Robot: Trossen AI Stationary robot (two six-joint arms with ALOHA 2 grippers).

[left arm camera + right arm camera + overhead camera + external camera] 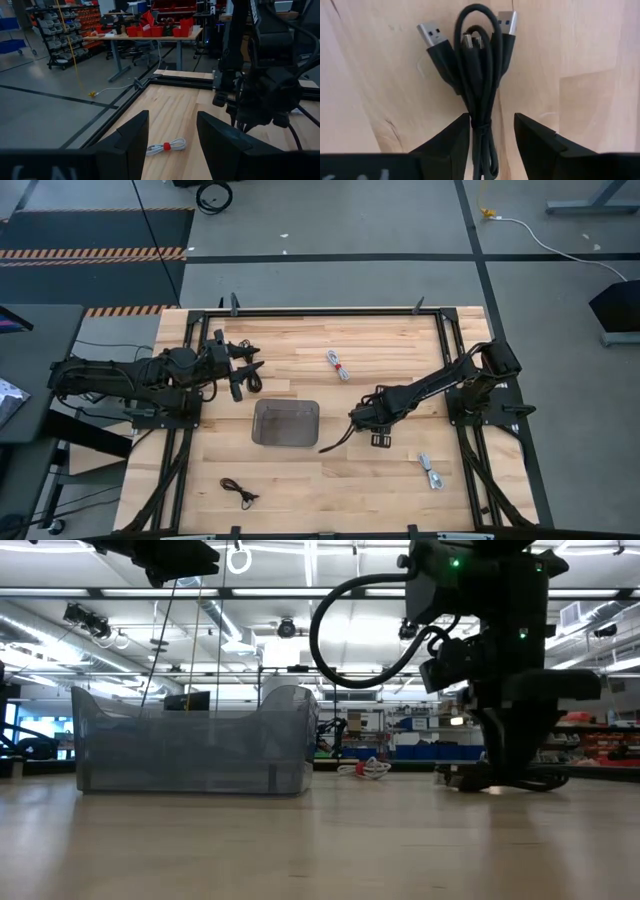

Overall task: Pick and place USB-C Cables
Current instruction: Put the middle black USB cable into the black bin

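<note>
1. The right gripper [352, 420] hangs just past the tray's [286, 423] right-hand wall, its arm reaching in from the table's [400, 470] right edge.
2. Its fingers [451, 145] are spread, and a black cable [479, 75] lies on the table between them. In the right wrist view the bundle's waist lies against the inner face of one finger while a gap shows at the other, so whether it is actually pinched cannot be told.
3. Two silver-ended plugs and a looped end fan out beyond the fingertips. In the high view a dark strand trails from the gripper toward the table's front edge, beside the tray's front corner.
4. The left gripper [248, 370] waits behind the tray, near the table's back-left part, fingers spread with nothing between them.
5. A white cable with a red tie [166, 146] lies on the wood ahead of the left gripper, seen through the gap between its fingers; in the high view it sits well behind the right gripper.
6. A grey cable [430, 471] lies in front of the right arm, well clear of its gripper.
7. Another black cable [239, 492] lies near the front edge, in front of the tray and far from both grippers.
</note>
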